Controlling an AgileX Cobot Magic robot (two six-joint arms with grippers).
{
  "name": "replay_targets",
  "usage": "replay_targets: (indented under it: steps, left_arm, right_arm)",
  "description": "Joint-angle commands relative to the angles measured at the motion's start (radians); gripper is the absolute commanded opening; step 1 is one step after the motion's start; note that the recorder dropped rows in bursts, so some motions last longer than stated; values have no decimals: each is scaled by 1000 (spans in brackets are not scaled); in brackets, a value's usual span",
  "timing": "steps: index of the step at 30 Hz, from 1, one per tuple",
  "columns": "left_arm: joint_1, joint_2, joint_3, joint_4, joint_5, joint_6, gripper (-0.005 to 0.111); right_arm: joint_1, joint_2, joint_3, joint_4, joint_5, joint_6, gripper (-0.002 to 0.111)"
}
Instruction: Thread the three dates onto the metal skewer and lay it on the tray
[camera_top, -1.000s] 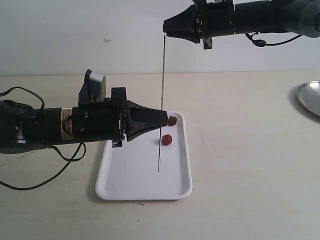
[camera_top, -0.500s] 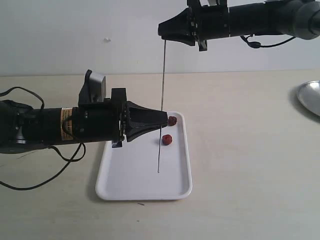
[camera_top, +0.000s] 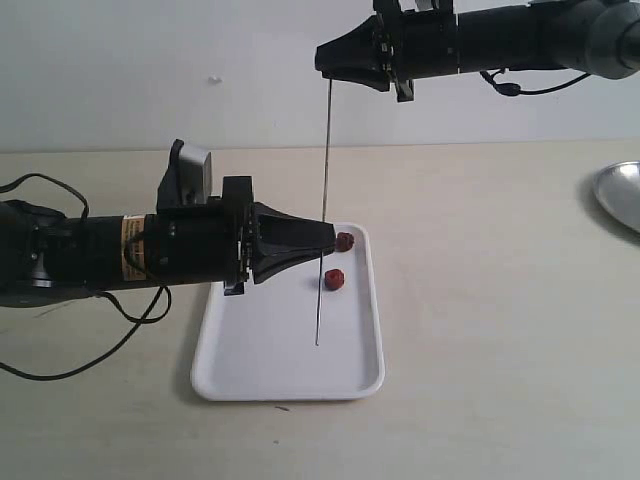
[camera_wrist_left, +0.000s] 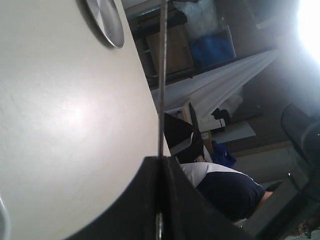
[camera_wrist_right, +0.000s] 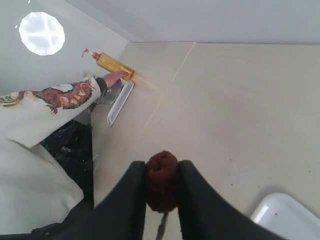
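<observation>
near the middle of the exterior view, the thin grey metal skewer (camera_top: 323, 200) stands almost upright over the flat white rectangular tray (camera_top: 250, 350). the black left gripper (camera_top: 331, 236) is pinched tight on its shaft. at the top centre, the black right gripper (camera_top: 322, 58) clamps a dark reddish-brown wrinkled date (camera_wrist_right: 161, 181) at the skewer's upper end. a reddish date (camera_top: 345, 241) lies at the tray's upper right, a second reddish date (camera_top: 334, 279) just below it in the frame.
</observation>
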Motion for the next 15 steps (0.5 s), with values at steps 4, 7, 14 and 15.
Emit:
replay_targets:
  steps: [4, 7, 14, 15]
  left_arm:
    - [-5, -2, -5, -6, -17, 6, 0]
    - [-5, -2, -5, -9, -17, 25, 0]
    - [-5, -2, -5, -27, -17, 44, 0]
    - [-5, -2, -5, -30, -17, 44, 0]
  right_arm:
    - [-3, -3, -4, -2, 4, -9, 21]
    - [-3, -3, -4, -2, 4, -9, 21]
    - [-3, -3, -4, -2, 4, -9, 21]
    - [-3, -3, -4, -2, 4, -9, 21]
